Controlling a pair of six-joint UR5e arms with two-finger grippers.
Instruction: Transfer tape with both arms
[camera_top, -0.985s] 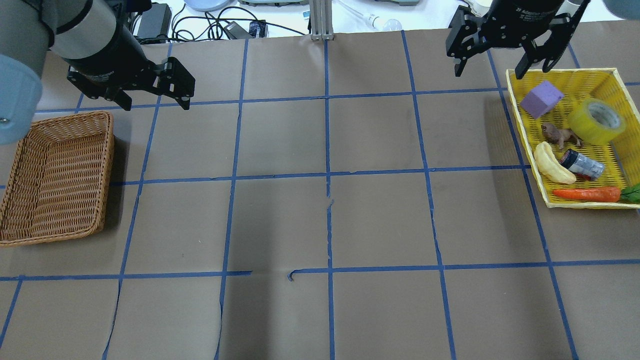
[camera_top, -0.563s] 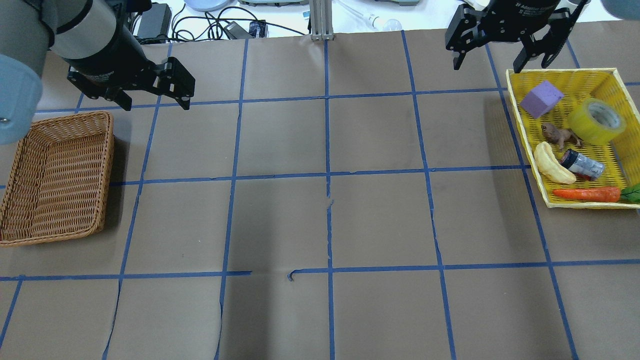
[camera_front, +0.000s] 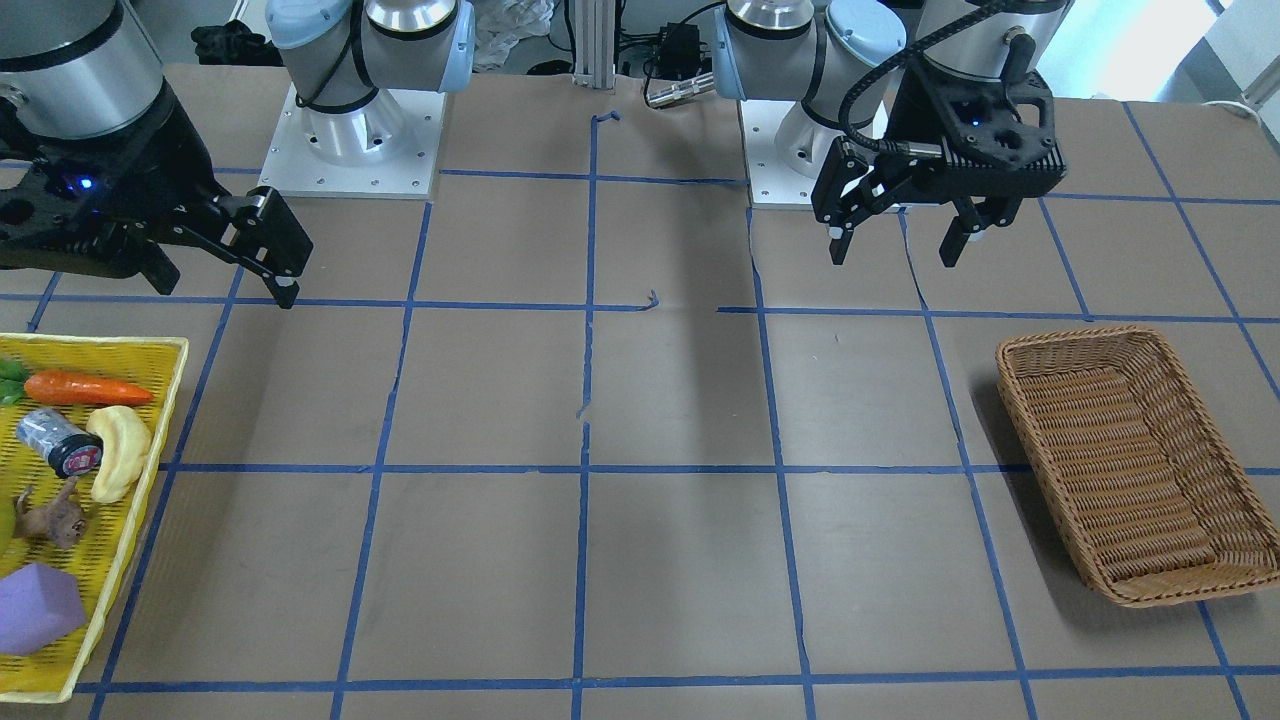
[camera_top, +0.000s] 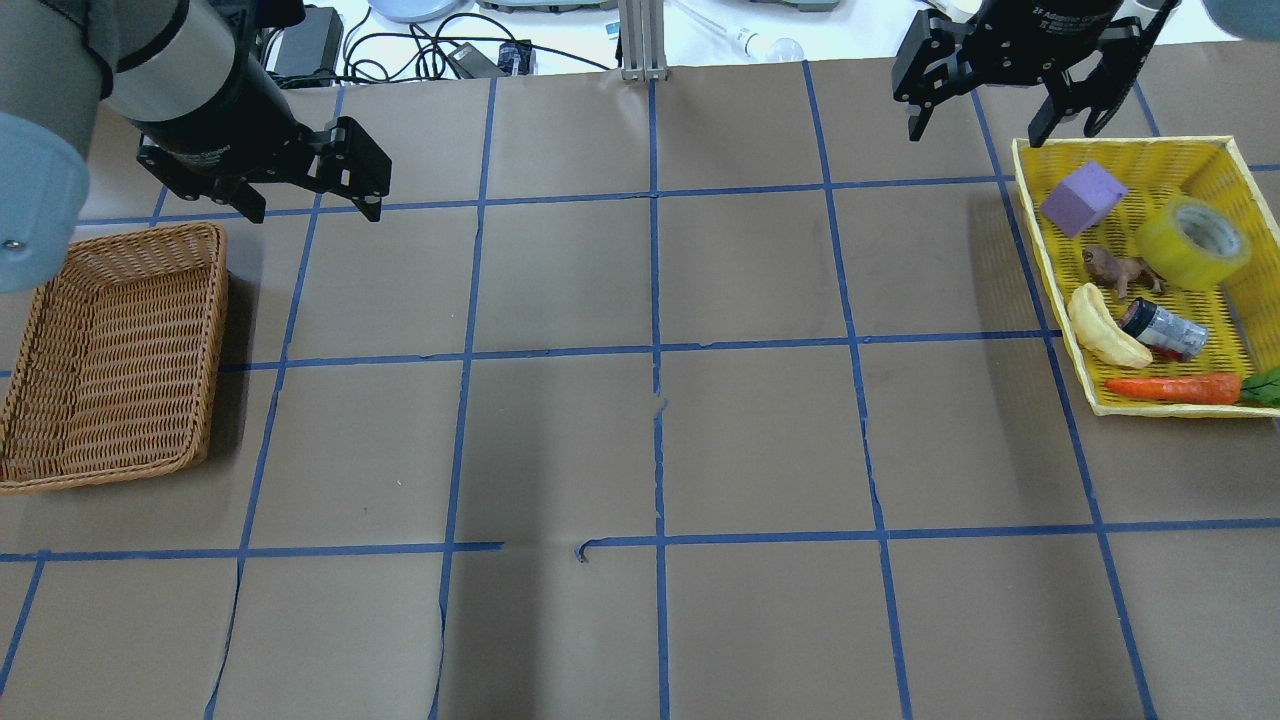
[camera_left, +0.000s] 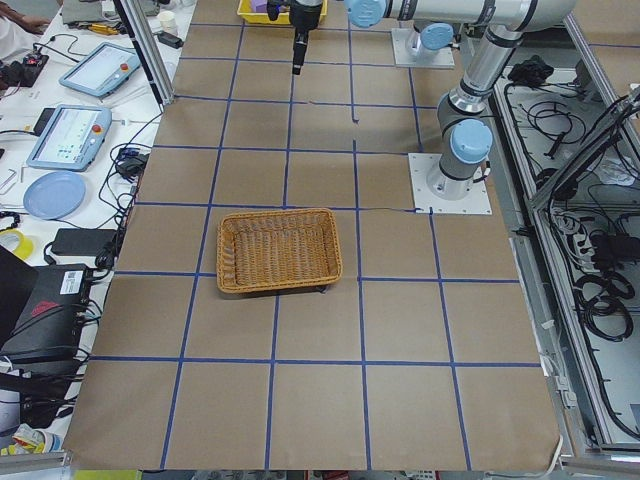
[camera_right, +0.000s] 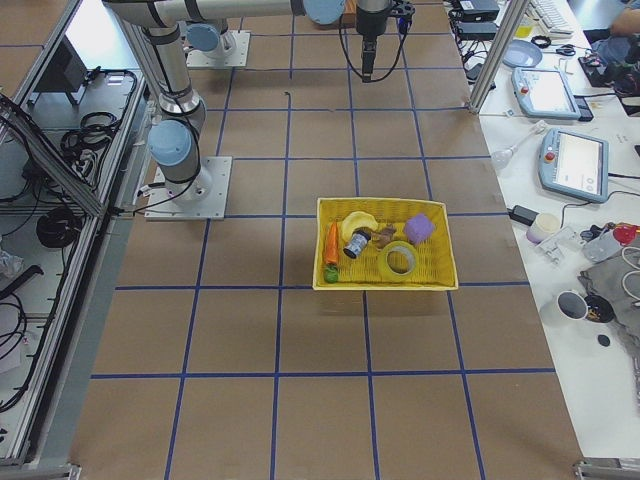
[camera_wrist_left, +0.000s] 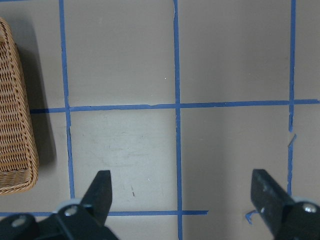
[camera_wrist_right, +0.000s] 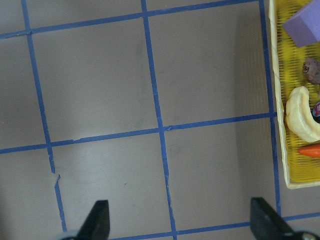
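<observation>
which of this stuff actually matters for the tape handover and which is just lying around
For the job:
tape, in the yellow basket
right gripper, open, near that basket
left gripper, open, near the wicker basket, probably the drop spot

Just lying about, all in the yellow basket:
purple block
toy animal
banana
small can
carrot

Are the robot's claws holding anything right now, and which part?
No, nothing is held. The left claw and the right claw both hang open and empty. The tape lies in the yellow basket.
</observation>
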